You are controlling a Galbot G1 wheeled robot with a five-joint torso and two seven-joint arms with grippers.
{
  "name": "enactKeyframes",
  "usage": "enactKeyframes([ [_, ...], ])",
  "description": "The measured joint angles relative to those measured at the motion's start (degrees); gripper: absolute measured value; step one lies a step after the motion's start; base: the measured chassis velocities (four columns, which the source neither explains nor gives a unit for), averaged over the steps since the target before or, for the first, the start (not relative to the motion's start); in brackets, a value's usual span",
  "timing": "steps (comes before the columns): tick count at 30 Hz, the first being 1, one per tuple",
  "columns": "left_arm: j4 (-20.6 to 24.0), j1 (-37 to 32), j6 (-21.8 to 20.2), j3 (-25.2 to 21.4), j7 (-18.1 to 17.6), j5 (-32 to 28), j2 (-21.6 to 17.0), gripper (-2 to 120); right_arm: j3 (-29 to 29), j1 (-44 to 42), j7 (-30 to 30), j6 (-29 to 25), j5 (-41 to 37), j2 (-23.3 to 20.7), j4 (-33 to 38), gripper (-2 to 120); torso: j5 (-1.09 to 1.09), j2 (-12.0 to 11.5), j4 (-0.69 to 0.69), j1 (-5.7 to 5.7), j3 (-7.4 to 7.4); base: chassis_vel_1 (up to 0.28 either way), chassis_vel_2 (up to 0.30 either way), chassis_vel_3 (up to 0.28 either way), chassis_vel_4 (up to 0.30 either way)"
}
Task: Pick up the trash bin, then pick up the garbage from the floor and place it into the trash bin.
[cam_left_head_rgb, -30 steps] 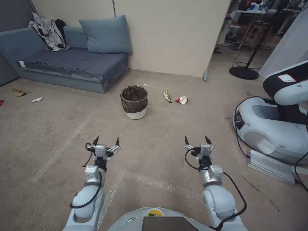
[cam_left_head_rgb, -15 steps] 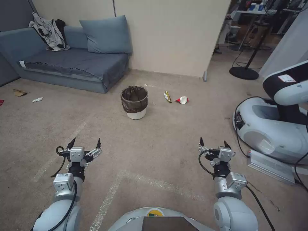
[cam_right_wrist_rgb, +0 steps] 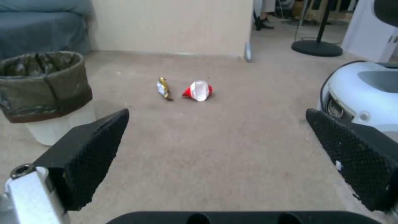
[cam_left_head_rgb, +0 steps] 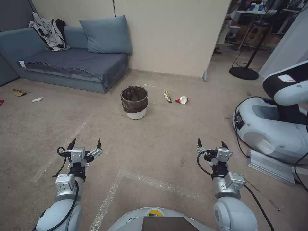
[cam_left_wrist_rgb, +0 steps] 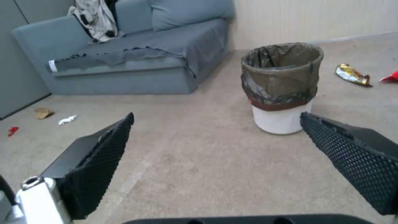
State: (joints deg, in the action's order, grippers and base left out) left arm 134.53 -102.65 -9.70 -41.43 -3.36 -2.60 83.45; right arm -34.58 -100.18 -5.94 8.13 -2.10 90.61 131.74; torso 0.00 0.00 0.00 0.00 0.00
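Head view: trash bin (cam_left_head_rgb: 134, 102) upright.

Beige carpet (cam_left_head_rgb: 154, 144) with faint pale lines spread before me, a blue-grey sofa (cam_left_head_rgb: 70, 61) with a cushion (cam_left_head_rgb: 106, 35) and heaped clothes (cam_left_head_rgb: 48, 30) sat at ten o'clock, a cream partition wall (cam_left_head_rgb: 170, 32) stood at twelve, and a round-based stand (cam_left_head_rgb: 245, 72) at two.
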Motion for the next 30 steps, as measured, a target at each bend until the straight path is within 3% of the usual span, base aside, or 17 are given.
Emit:
enactKeyframes([
  [30, 0.26, 0.03, 0.13, -0.09, 0.15, -0.41, 0.01, 100, 0.02, 0.68, 0.86, 0.46, -0.09, -0.07, 0.12, 100, 0.0, -0.01, 0.0, 0.0, 0.01, -0.027, 0.023, 0.022, -0.026],
])
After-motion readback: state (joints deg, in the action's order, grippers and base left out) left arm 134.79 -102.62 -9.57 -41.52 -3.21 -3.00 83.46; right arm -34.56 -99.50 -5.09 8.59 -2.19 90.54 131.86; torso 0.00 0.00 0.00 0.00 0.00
